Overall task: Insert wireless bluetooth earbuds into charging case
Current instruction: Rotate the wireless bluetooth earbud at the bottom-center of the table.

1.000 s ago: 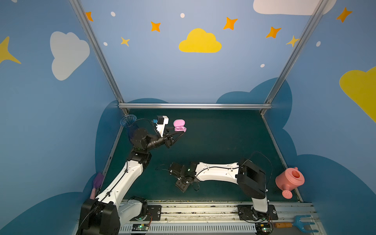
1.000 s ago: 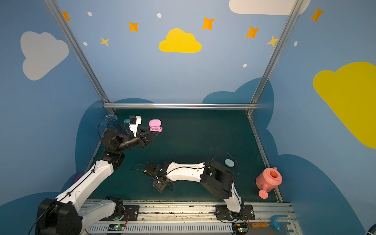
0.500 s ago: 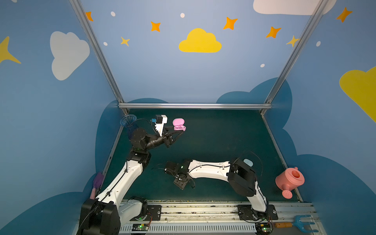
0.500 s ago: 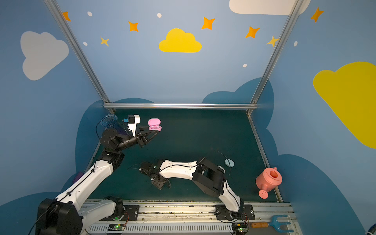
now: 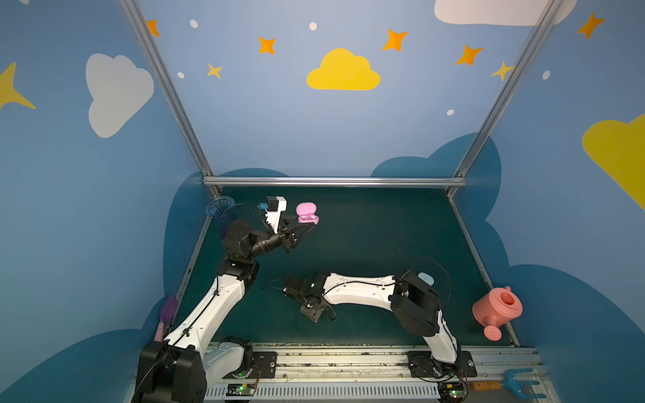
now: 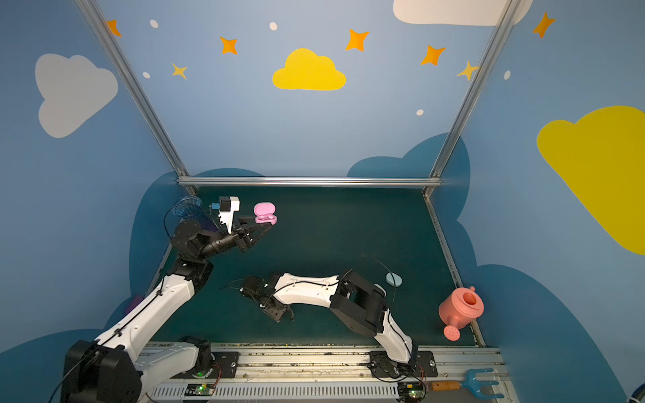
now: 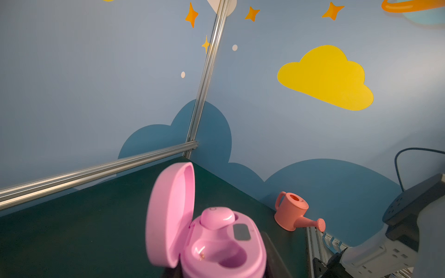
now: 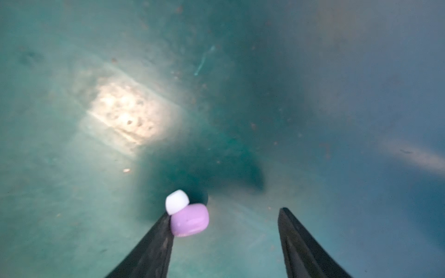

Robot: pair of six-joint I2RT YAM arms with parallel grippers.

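Observation:
My left gripper is shut on the base of a pink charging case, held above the mat at the back left with its lid up. In the left wrist view the charging case has one pink earbud seated in a well, and the well beside it is empty. My right gripper is low over the mat at the front centre, open. A pink earbud with a white tip lies on the mat against one fingertip; the other finger stands well clear of it.
A pale blue oval case lies on the mat behind my right arm's elbow. A coral watering can stands at the right edge and a blue toy rake lies on the front rail. A purple tool leans at the left wall.
My right arm's elbow has swung left and uncovered the pale blue case. Its gripper stays low at the same spot. The left gripper holds the pink case nearly still.

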